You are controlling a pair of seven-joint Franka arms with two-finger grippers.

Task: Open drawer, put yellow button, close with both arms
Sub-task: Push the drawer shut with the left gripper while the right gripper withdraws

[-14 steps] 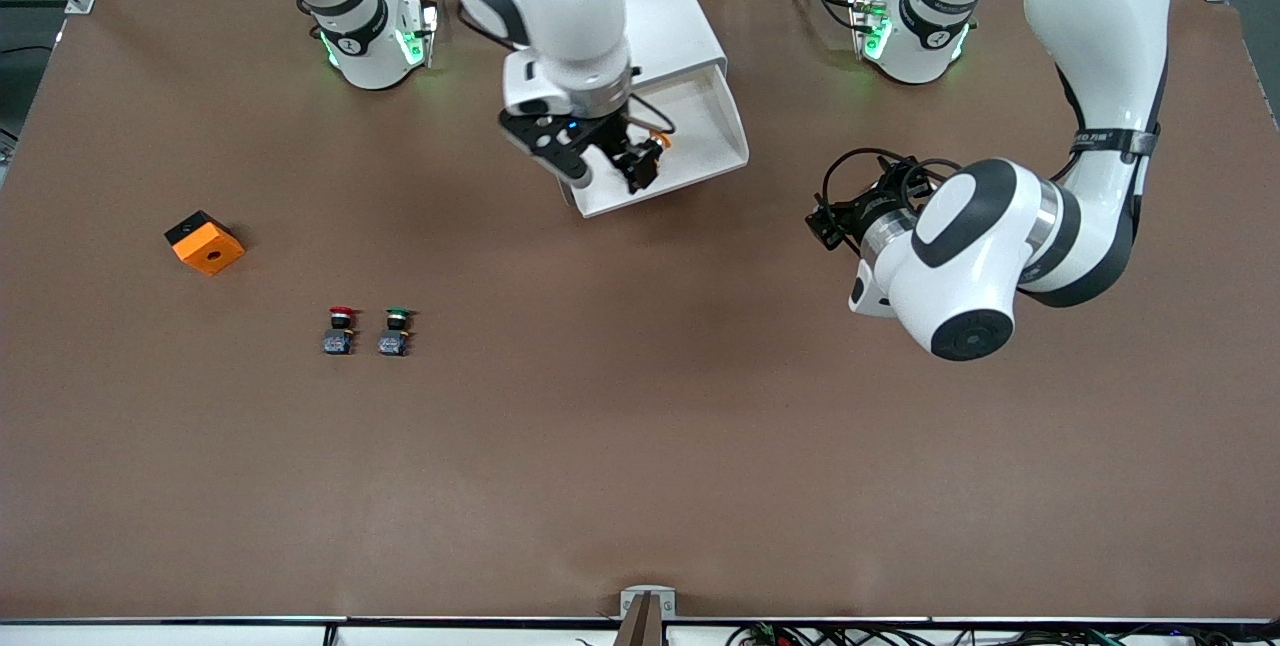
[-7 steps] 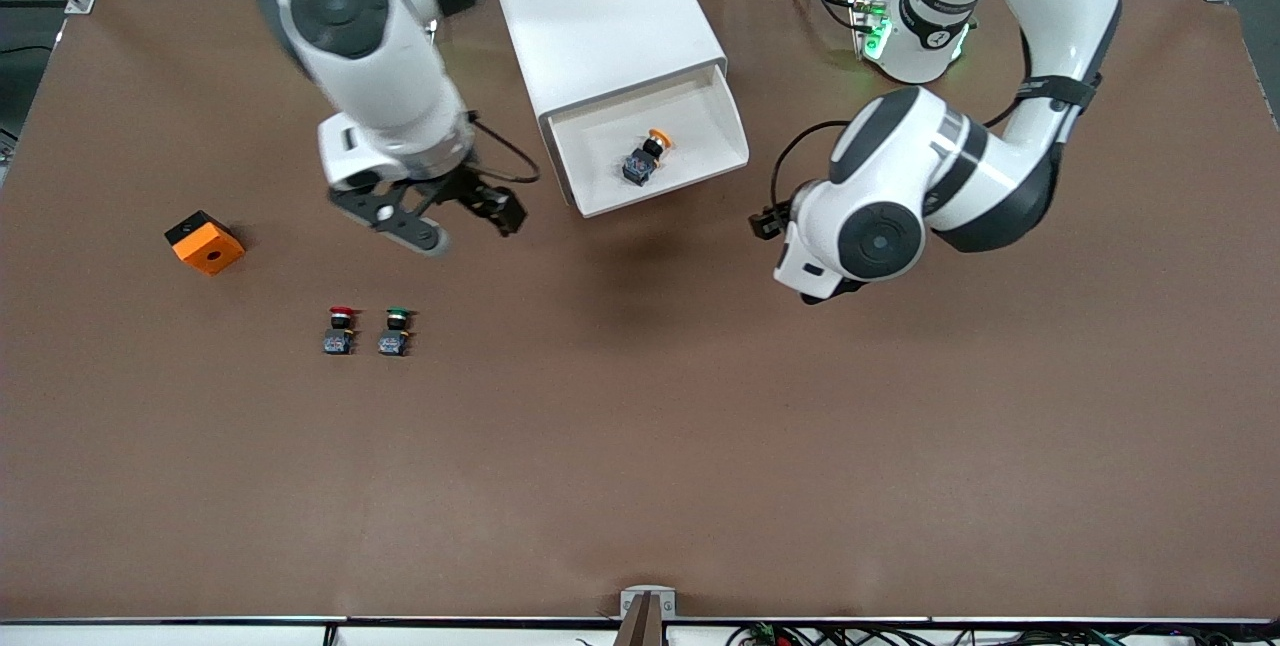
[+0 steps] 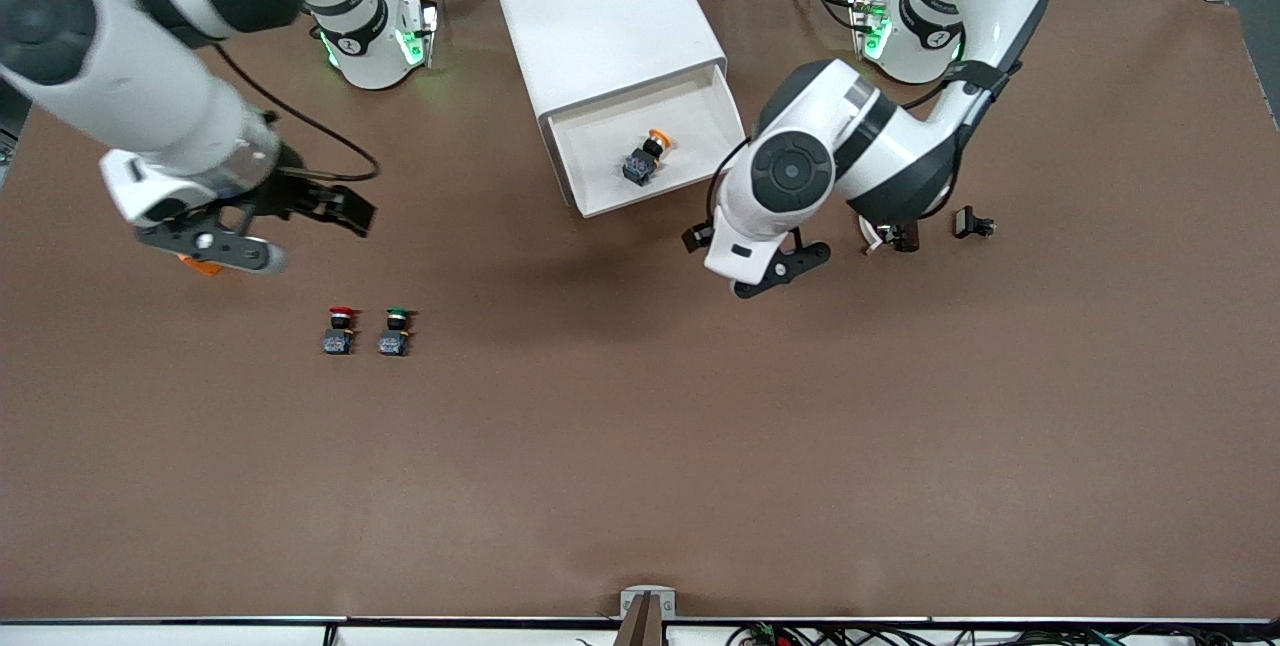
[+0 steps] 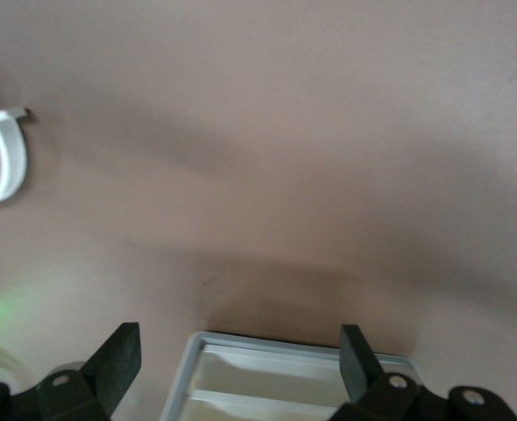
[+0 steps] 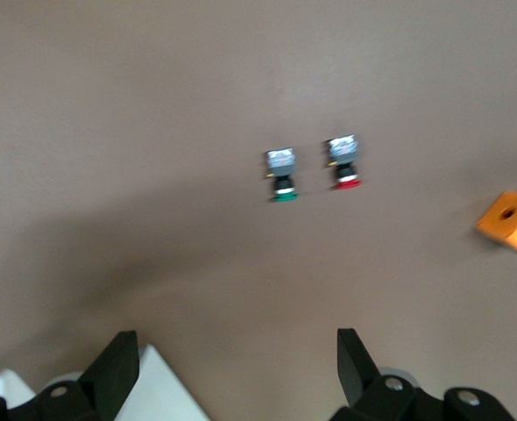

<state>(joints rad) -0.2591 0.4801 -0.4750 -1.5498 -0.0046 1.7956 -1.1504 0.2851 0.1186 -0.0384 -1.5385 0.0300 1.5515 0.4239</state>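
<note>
Front view first: your yellow button point(image 3: 646, 156) already lies in the open drawer point(image 3: 700, 106) of the white cabinet point(image 3: 600, 16). The left hand point(image 3: 765, 271) hangs just beside the drawer's front edge, toward the left arm's end of the table point(image 3: 640, 476); it is open and empty. The right hand point(image 3: 290, 226), fingers spread and empty, is over an orange block point(image 3: 203, 267), well apart from the drawer, with the red-capped button point(image 3: 340, 329) and green-capped button point(image 3: 396, 330) nearby.

Left wrist view: both fingers point(image 4: 118, 360) stand spread, nothing between them, the drawer rim point(image 4: 285, 351) lying between and just under the tips.

Right wrist view: spread fingers point(image 5: 114, 360) too, the two spare buttons and block ahead of them.

My worry: if you push only from the left hand, the drawer may skew and jam, or the light cabinet may slide on the brown paper-like covering. The button could roll. A small black part point(image 3: 972, 223) lies beside the left arm.
</note>
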